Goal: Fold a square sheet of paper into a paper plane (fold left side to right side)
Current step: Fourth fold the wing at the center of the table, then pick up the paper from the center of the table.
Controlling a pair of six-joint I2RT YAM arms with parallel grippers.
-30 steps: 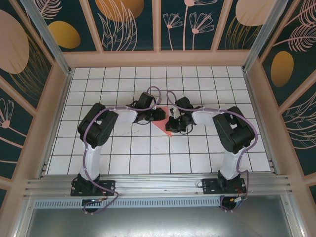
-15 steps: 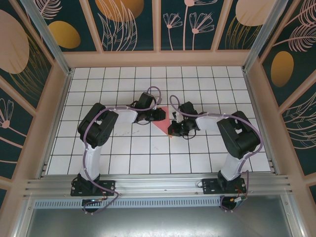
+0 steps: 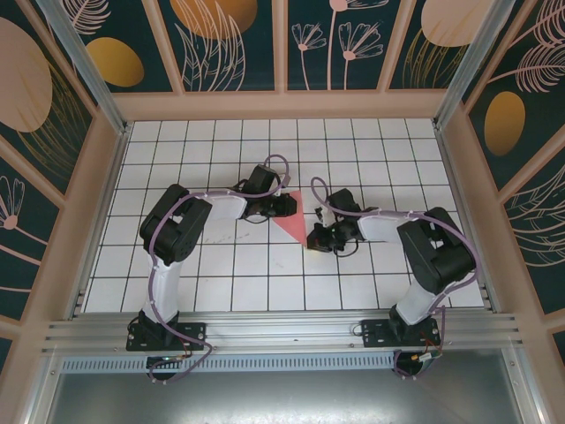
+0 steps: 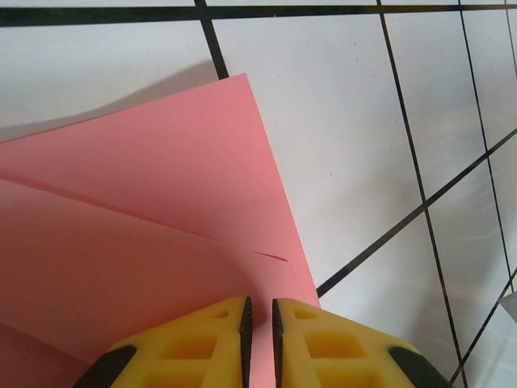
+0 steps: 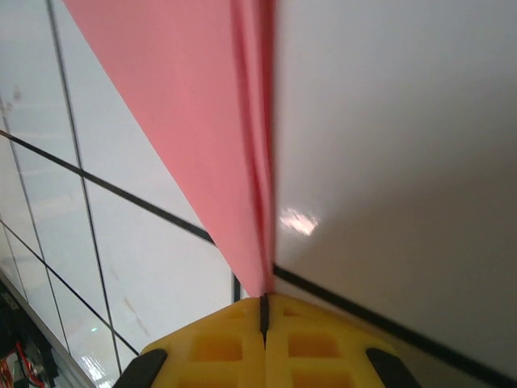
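Sheet of paper (image 3: 296,219), thin and coral-red, lies folded into a narrow triangle near the middle of the white, black-gridded tile counter (image 3: 229,265). Its broad end points away from the arm bases and its tip points toward them. In the left wrist view the sheet of paper (image 4: 145,242) shows overlapping layers with a crease line across them. Its far edge is lifted a little and casts a shadow on the tiles. In the right wrist view the paper (image 5: 202,121) narrows along a folded edge that runs straight down into the seam between the yellow fingers.

The right end effector (image 3: 314,237) sits at the near tip of the triangle. Its fingers are clenched tight together on that tip (image 5: 264,303).

The left end effector (image 3: 284,205) is at the upper left edge of the sheet. Its yellow fingers (image 4: 259,305) stand almost together over the paper with a thin slit between them. They do not yet pinch the paper.

Both arms reach inward from either side, and the triangle lies between them.
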